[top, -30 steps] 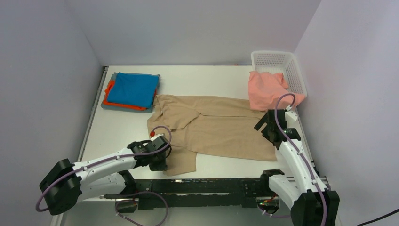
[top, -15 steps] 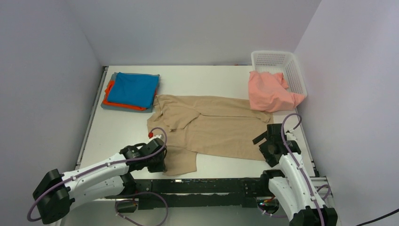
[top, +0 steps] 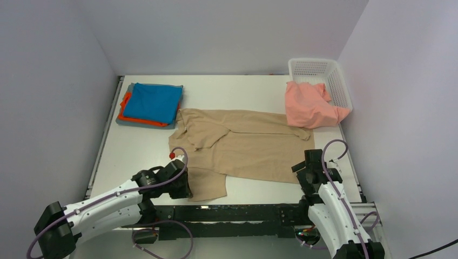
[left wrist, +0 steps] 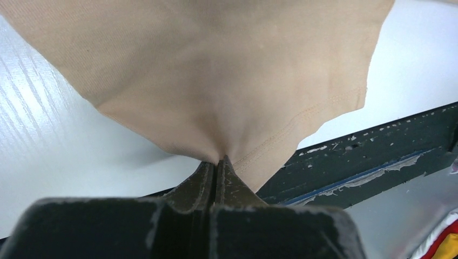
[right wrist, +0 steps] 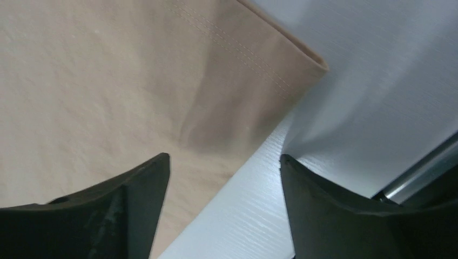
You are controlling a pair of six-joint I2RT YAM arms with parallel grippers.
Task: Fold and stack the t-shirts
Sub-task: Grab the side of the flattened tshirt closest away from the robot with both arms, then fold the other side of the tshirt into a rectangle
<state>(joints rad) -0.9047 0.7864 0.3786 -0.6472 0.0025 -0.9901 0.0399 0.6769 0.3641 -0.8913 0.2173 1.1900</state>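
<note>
The tan-beige t-shirt [top: 246,145] lies spread across the middle of the table. My left gripper [top: 185,186] is shut on its near left sleeve edge [left wrist: 254,108] by the table's front edge. My right gripper [top: 309,171] is open, its jaws straddling the shirt's near right hem corner [right wrist: 259,70] and the bare table. A folded stack sits at the back left, with the bright blue shirt [top: 155,101] on top of the orange [top: 126,103] and grey [top: 120,120] ones. The salmon-pink shirt [top: 308,105] hangs over the basket's side.
The white lattice basket [top: 318,70] stands at the back right corner. The black rail [left wrist: 378,156] runs along the table's front edge, right by my left gripper. Walls close in the left, back and right sides.
My right gripper has drawn back toward the front edge, down to the shirt's near right corner. My left gripper, still holding the sleeve, has lifted slightly.
</note>
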